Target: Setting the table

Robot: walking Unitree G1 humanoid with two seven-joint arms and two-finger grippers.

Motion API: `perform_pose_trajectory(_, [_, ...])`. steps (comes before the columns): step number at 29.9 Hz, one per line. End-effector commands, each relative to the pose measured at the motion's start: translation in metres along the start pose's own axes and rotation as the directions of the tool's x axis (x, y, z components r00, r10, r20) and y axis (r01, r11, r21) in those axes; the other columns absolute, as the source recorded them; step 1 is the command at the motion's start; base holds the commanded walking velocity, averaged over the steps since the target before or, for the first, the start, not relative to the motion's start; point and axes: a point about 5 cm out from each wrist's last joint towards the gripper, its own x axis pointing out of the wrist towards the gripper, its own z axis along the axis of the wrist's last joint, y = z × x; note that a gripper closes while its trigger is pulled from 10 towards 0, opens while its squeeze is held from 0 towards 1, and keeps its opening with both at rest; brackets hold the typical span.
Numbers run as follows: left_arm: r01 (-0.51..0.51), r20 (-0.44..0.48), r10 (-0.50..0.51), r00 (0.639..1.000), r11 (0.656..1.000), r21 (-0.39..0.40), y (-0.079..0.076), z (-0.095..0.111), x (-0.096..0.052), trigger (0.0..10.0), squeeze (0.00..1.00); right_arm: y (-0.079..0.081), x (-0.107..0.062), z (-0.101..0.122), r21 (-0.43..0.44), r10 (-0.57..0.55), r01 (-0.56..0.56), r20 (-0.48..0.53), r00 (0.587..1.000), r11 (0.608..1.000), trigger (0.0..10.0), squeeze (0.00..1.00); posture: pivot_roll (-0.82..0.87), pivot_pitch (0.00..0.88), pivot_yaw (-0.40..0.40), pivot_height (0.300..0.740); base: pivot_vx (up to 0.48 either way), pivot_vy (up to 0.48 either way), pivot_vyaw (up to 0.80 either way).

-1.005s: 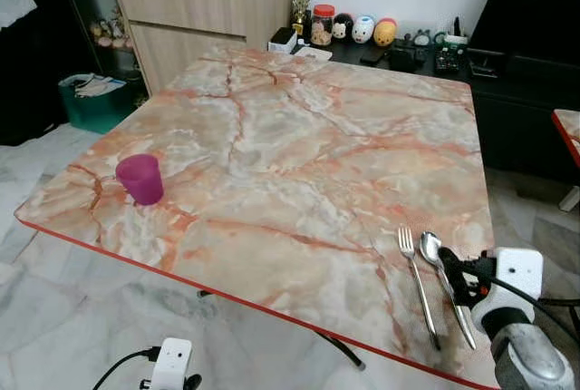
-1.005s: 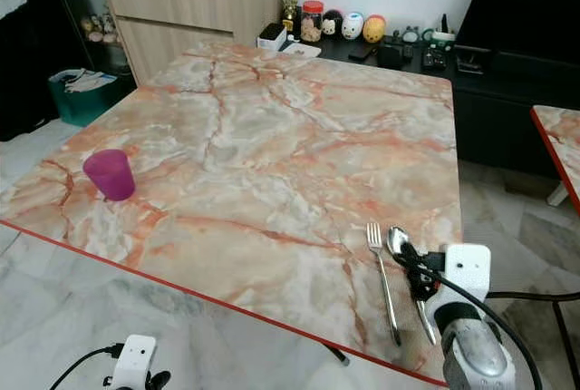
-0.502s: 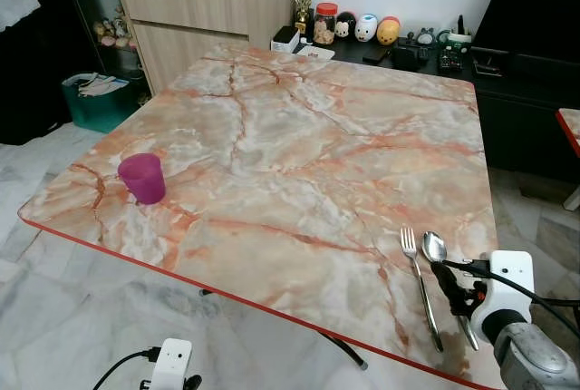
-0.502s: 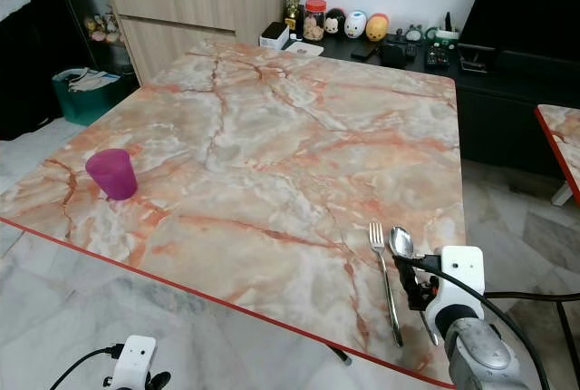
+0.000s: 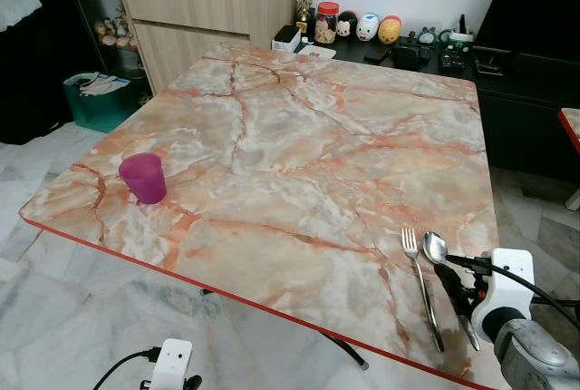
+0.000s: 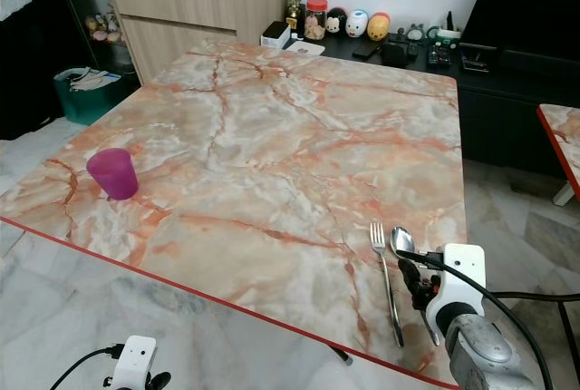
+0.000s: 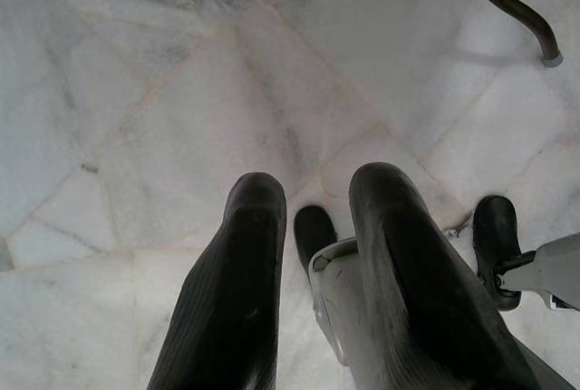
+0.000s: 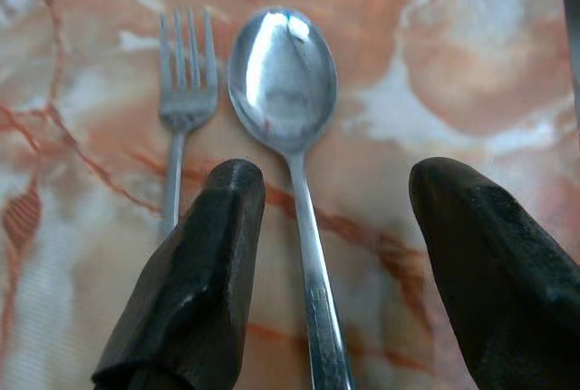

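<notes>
- While the right claw (image 8: 326, 263) hangs low over the near right corner of the marbled surface (image 5: 299, 145), its two black fingers (image 8: 186, 290) are spread wide with the spoon's handle lying between them, and neither finger touches it.
- Spoon (image 5: 436, 249) and fork (image 5: 413, 254) lie flat, side by side and roughly parallel, bowl and tines pointing away from the robot; the fork is on the robot's left of the spoon, just beside it but apart.
- A purple cup (image 5: 143, 178) stands upright near the left edge of the surface, well apart from the cutlery.
- The left claw (image 7: 313, 227) hangs idle below the surface, over the pale marble floor (image 7: 136, 109), its fingers a little apart and holding nothing.
- Beyond the far edge stand a wooden cabinet (image 5: 199, 9) and a row of small figurines (image 5: 362, 27).
</notes>
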Motion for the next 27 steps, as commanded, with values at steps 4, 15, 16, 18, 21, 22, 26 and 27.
perform_pose_trajectory(4, [0.013, -0.033, -0.013, 0.999, 1.0, 0.012, -0.002, -0.006, -0.001, 10.0, 0.0, 0.001, 0.002, 0.005, 0.0, 0.019, -0.019, 0.003, 1.0, 1.0, 10.0, 0.0, -0.01, 0.0, -0.015, 0.74, 0.0, 0.0, 0.0])
perform_pose_trajectory(15, [0.009, -0.046, -0.009, 0.999, 1.0, 0.013, 0.0, -0.011, -0.002, 10.0, 0.0, 0.007, 0.014, 0.01, 0.006, 0.033, -0.033, 0.005, 0.999, 0.999, 10.0, 0.0, 0.0, 0.0, -0.015, 0.74, 0.0, 0.0, 0.0])
perform_pose_trajectory(16, [0.009, -0.047, -0.009, 0.999, 1.0, 0.014, 0.0, -0.011, -0.002, 10.0, 0.0, 0.008, 0.015, 0.01, 0.004, 0.035, -0.035, 0.001, 0.999, 0.999, 10.0, 0.0, 0.0, 0.0, -0.015, 0.74, 0.0, 0.0, 0.0])
perform_pose_trajectory(18, [0.009, -0.047, -0.009, 0.999, 1.0, 0.014, 0.0, -0.011, -0.002, 10.0, 0.0, 0.008, 0.015, 0.01, 0.003, 0.037, -0.037, -0.003, 0.999, 0.999, 10.0, 0.0, 0.0, 0.0, -0.015, 0.74, 0.0, 0.0, 0.0])
perform_pose_trajectory(21, [0.01, -0.049, -0.009, 0.999, 1.0, 0.016, -0.001, -0.011, -0.002, 10.0, 0.0, 0.01, 0.017, 0.009, -0.003, 0.049, -0.049, -0.015, 0.999, 0.999, 10.0, 0.0, 0.0, 0.0, -0.015, 0.74, 0.0, 0.0, 0.0])
perform_pose_trajectory(22, [0.01, -0.049, -0.009, 0.999, 1.0, 0.016, -0.001, -0.011, -0.002, 10.0, 0.0, 0.01, 0.018, 0.009, -0.004, 0.052, -0.053, -0.018, 0.998, 0.999, 10.0, 0.0, 0.0, 0.0, -0.015, 0.74, 0.0, 0.0, 0.0])
perform_pose_trajectory(26, [0.011, -0.051, -0.01, 0.999, 1.0, 0.016, -0.002, -0.011, -0.002, 10.0, 0.0, 0.011, 0.019, 0.007, -0.007, 0.055, -0.056, -0.036, 0.998, 0.998, 10.0, 0.0, 0.0, 0.0, -0.015, 0.74, 0.0, 0.0, 0.0])
perform_pose_trajectory(27, [0.012, -0.052, -0.011, 0.999, 1.0, 0.016, -0.002, -0.011, -0.002, 10.0, 0.0, 0.01, 0.019, 0.006, -0.01, 0.053, -0.053, -0.042, 0.998, 0.999, 10.0, 0.0, 0.0, 0.0, -0.015, 0.74, 0.0, 0.0, 0.0])
